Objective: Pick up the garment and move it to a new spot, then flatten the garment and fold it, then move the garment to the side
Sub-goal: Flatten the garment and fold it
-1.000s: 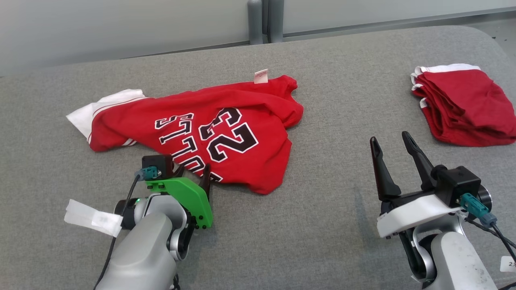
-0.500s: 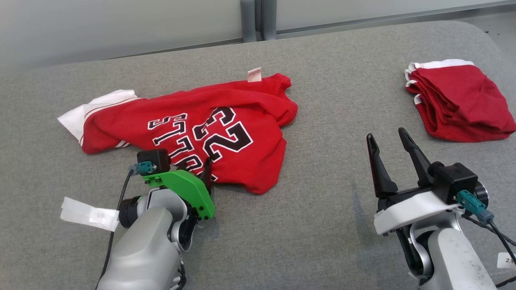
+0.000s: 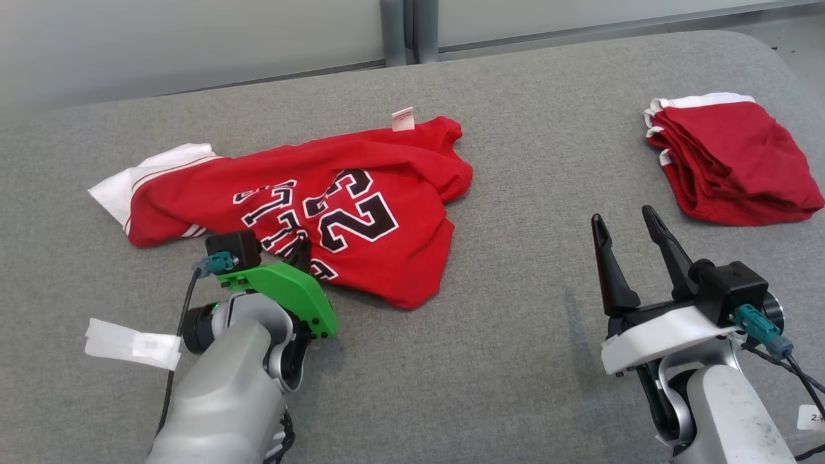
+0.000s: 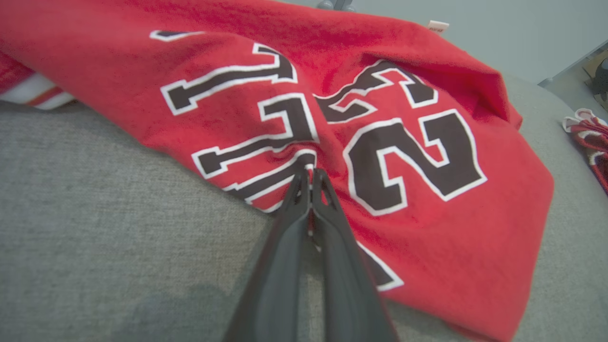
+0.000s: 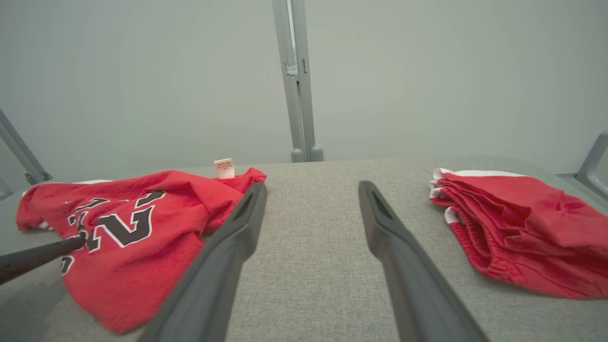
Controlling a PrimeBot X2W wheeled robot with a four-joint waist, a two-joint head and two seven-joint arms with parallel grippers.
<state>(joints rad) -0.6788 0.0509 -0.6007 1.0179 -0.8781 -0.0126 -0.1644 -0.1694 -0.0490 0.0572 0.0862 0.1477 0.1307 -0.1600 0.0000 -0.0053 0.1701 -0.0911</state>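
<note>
My left gripper (image 4: 311, 175) is pinched on the red jersey (image 3: 380, 193).
Its jaws are pressed together on a fold of cloth in the black lettering near the jersey's near edge, and the fabric puckers at the tips. The jersey lies crumpled, number 23 up, on the left half of the grey cushion (image 3: 515, 335). My right gripper (image 3: 624, 219) hovers spread wide, holding nothing, near the folded red garments (image 3: 728, 154).

left gripper (image 4: 309, 176) goes from wide open to pinched shut on red jersey (image 3: 387, 193), at the jersey's 6 o'clock edge. Fabric puckers toward the pinch; lettering (image 3: 277, 212) there now skewed.
</note>
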